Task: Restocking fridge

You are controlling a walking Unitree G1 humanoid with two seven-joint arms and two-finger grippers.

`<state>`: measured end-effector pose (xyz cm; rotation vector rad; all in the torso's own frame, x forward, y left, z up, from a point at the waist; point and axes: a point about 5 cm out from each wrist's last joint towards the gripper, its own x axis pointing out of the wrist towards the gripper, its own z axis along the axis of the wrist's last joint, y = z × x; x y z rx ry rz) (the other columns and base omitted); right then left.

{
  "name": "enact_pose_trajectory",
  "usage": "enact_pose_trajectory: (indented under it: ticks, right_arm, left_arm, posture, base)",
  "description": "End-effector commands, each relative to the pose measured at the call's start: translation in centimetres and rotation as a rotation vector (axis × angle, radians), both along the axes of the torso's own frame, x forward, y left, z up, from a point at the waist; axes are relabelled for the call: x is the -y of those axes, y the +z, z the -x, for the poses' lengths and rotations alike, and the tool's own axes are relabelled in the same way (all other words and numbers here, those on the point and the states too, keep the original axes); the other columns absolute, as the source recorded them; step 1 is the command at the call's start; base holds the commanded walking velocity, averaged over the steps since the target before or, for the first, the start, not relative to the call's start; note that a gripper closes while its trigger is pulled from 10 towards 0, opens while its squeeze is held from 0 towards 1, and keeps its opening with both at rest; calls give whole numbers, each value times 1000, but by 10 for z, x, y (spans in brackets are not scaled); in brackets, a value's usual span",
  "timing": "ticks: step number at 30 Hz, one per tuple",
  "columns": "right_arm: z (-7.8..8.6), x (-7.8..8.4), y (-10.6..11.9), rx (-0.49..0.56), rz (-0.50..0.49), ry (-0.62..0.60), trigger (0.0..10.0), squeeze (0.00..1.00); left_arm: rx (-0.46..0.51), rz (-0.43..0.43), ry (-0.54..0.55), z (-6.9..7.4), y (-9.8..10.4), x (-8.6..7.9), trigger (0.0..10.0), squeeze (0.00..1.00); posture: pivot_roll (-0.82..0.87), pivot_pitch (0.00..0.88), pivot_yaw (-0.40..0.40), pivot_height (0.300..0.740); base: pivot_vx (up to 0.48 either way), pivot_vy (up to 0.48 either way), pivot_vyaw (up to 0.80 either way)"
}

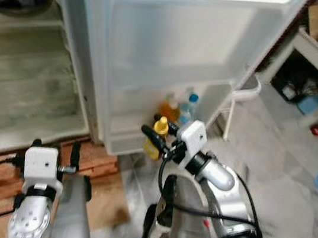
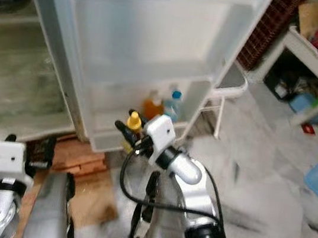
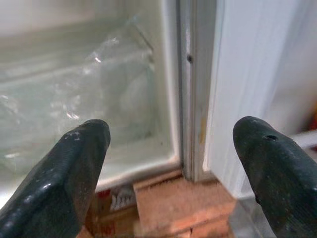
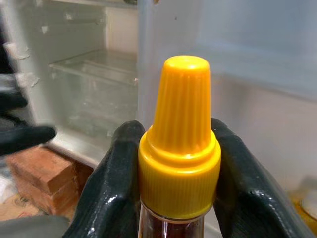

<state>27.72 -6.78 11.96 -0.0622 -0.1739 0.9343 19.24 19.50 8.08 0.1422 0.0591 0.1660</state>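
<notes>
The clear bottle with a ribbed yellow cone cap (image 4: 181,139) stands upright, cap pointing up, pinched at the neck between the right gripper's (image 1: 157,141) two black fingers. Just beyond it lies the white fridge door's bottom shelf (image 1: 121,140), holding an orange bottle (image 1: 169,110) and a blue-capped bottle (image 1: 189,110). The left gripper (image 3: 173,163) hangs spread wide, holding nothing, before the red bricks (image 3: 181,201).

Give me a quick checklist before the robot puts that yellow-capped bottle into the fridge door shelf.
1. Grip: right gripper jaws clamp the yellow-capped bottle at its neck: ok.
2. Bottle upright: ok.
3. Fridge door open: ok.
4. Door shelf room: orange bottle and blue-capped bottle already sit at its far end; nearer space: cannot tell.
5. Left gripper jaws open, empty, low by the fridge base, clear of the path: ok.
</notes>
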Motion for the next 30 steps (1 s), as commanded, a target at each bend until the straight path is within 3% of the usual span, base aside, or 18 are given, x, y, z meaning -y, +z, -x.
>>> enact_pose_trajectory:
  ticks: [1,12,16,19,25,30]
  right_arm:
    - [-3,-9,10,51,-5,36,10000,0]
    - [-32,-28,30,147,-6,34,10000,0]
    - [-43,-33,40,213,-5,16,10000,0]
    - [-50,-35,49,305,27,-13,10000,0]
    - [-59,-35,56,368,55,-59,10000,0]
    - [-68,-31,57,408,99,-115,10000,0]
  left_arm:
    - [-22,-3,5,6,0,0,10000,0]
    - [4,-66,8,21,28,-8,10000,0]
    - [-16,-73,8,32,33,-7,10000,0]
    - [-30,-75,5,37,35,-5,10000,0]
    - [-44,-74,4,40,39,-5,10000,0]
    - [-55,-73,7,43,42,-5,10000,0]
  posture:
    - [131,221,-94,517]
    - [203,323,-111,512]
    - [233,374,-112,487]
    - [241,396,-109,477]
    - [249,410,-107,477]
    - [263,423,-105,448]
  base:
    - [0,0,0]
    - [0,0,0]
    - [0,0,0]
    - [0,0,0]
    - [0,0,0]
    - [0,0,0]
